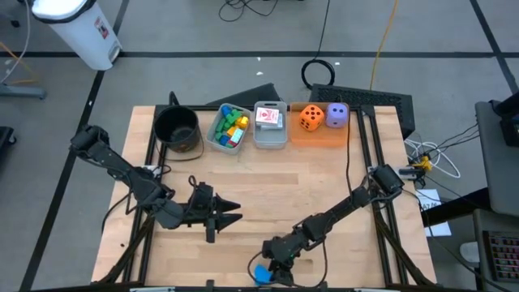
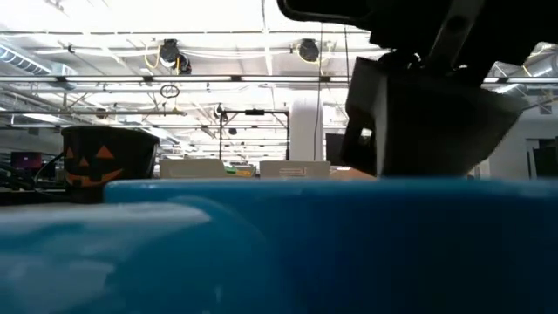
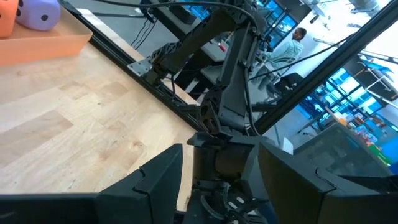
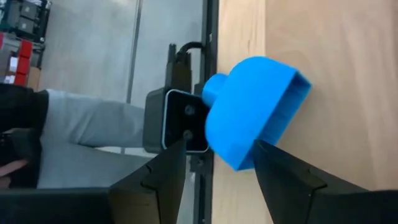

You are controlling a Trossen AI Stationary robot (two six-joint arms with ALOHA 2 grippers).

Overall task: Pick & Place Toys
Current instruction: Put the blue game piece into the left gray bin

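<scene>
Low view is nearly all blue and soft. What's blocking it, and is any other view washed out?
Low view: the blue piece sits against the lens, out of focus; ceiling lights glare behind. Right wrist view: same piece sharp, ahead of the right gripper. High view: evenly lit.

We see big blue block (image 2: 288, 249) filling lower half of frame, very close to lens. Above it at right, dark arm housing (image 2: 427, 113) drops in from top. Far left, black pot (image 2: 106, 159) with orange pumpkin face. Between them, low clear bins (image 2: 253, 168). Behind, ceiling lights, beams.
</scene>
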